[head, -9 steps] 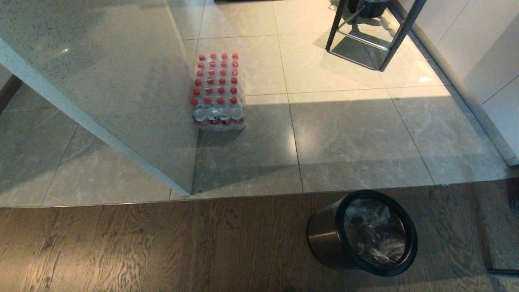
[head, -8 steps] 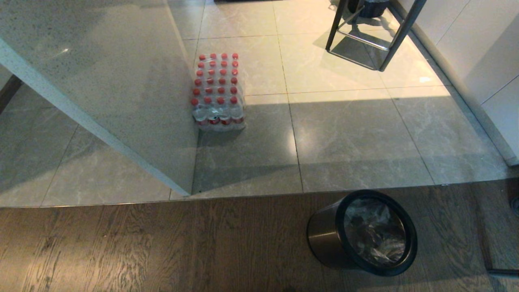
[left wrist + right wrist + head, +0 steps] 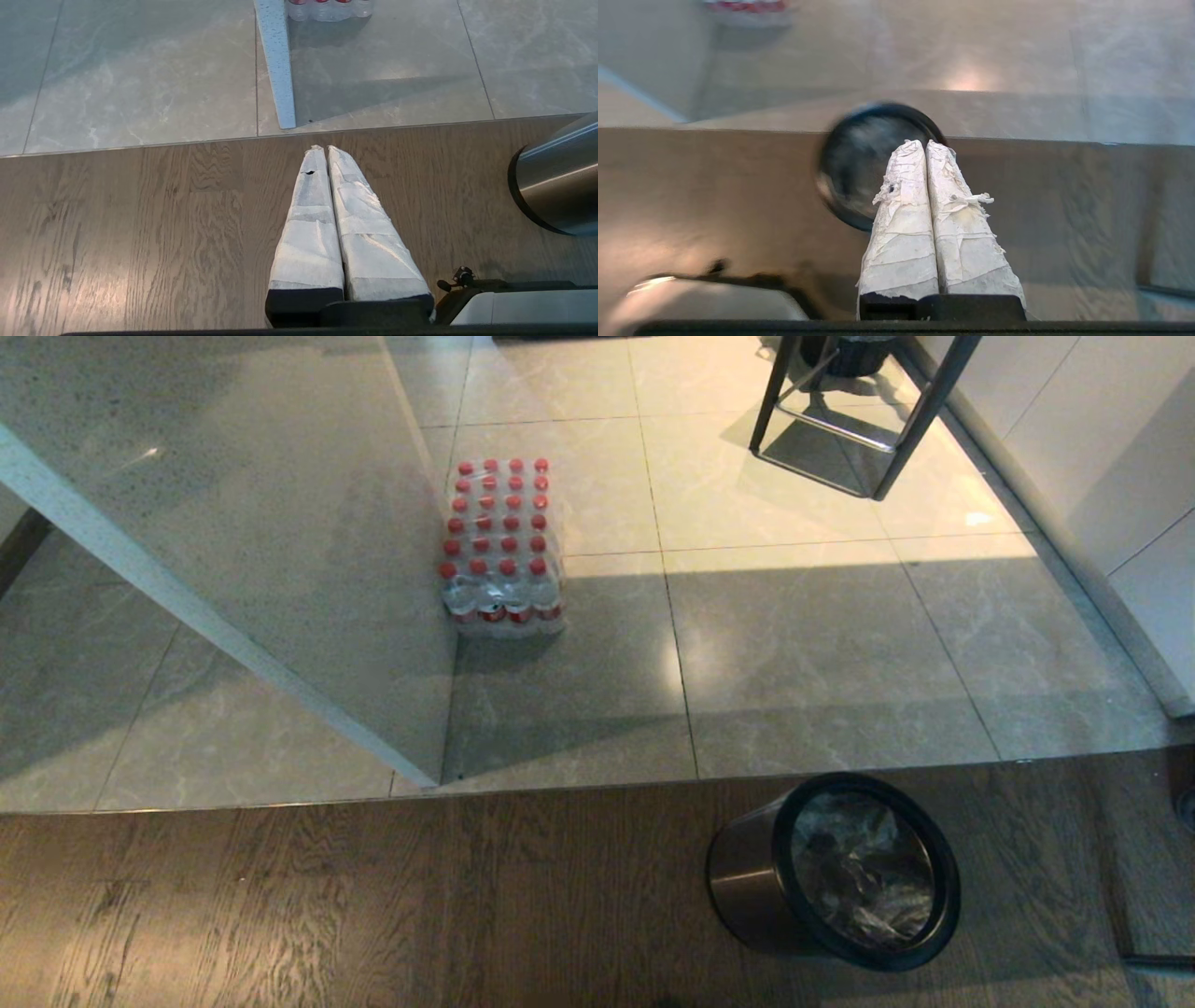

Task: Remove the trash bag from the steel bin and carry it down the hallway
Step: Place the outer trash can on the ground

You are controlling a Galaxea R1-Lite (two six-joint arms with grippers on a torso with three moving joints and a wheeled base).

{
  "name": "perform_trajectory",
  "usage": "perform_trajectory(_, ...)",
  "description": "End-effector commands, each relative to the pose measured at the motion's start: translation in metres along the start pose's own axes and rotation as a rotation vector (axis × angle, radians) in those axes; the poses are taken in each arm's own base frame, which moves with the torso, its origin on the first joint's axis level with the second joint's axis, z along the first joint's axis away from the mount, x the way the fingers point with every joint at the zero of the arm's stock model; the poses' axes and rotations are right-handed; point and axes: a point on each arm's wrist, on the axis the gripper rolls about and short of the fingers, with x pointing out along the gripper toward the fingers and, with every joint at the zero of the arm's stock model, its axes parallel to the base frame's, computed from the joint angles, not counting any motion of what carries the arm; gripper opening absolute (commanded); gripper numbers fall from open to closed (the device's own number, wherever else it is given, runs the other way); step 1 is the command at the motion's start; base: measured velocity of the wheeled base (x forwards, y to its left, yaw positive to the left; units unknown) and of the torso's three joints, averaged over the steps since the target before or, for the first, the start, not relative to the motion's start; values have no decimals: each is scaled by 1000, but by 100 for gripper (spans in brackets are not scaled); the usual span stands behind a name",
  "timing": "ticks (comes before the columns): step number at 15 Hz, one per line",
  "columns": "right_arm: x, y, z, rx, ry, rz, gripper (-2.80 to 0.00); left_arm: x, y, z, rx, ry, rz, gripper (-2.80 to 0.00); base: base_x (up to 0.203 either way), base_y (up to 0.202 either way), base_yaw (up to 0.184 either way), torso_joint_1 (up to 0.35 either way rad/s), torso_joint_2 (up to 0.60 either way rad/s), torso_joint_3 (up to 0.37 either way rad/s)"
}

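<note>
Honestly, with both the right gripper and left gripper pinched empty, the thin trash bag could tear leaving the steel bin.

light: sunlit far tiles | near floor shadowed | right wrist blurred

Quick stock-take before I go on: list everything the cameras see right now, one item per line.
steel bin: one, brushed steel with black rim, upright on the wood floor, near right.
trash bag: one, clear, crumpled inside the steel bin.
bottle pack: one, red-capped, shrink-wrapped, on the floor tiles against the speckled panel.
speckled panel: one, grey, far left.
metal stand: one, dark legs, far right.
left pincer: shut, white-wrapped, over wood floor.
right pincer: shut, white-wrapped, short of the steel bin.
</note>
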Motion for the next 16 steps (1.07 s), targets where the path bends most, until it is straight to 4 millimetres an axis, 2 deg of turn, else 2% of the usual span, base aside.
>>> perform_trajectory(1, 54, -7, 63, 45, 231, 61, -280, 0, 0, 0, 0, 0, 0, -280, 0, 0, 0, 0, 0, 0)
perform_trajectory(2, 75, -8, 77, 75, 330, 107, -280, 0, 0, 0, 0, 0, 0, -280, 0, 0, 0, 0, 0, 0)
perform_trajectory(3, 94, -8, 82, 105, 429, 165, -280, 0, 0, 0, 0, 0, 0, -280, 0, 0, 0, 0, 0, 0)
perform_trajectory(6, 143, 2, 74, 191, 691, 413, -280, 0, 0, 0, 0, 0, 0, -280, 0, 0, 0, 0, 0, 0)
perform_trajectory(7, 154, 7, 69, 222, 758, 496, 0, 0, 0, 0, 0, 0, 0, -280, 0, 0, 0, 0, 0, 0)
perform_trajectory(10, 184, 20, 43, 239, 906, 640, 0, 0, 0, 0, 0, 0, 0, -280, 0, 0, 0, 0, 0, 0)
perform_trajectory(14, 214, 28, 4, 46, 996, 750, 0, 0, 0, 0, 0, 0, 0, -280, 0, 0, 0, 0, 0, 0)
perform_trajectory(16, 226, 29, -14, -34, 1082, 699, 0, 0, 0, 0, 0, 0, 0, -280, 0, 0, 0, 0, 0, 0)
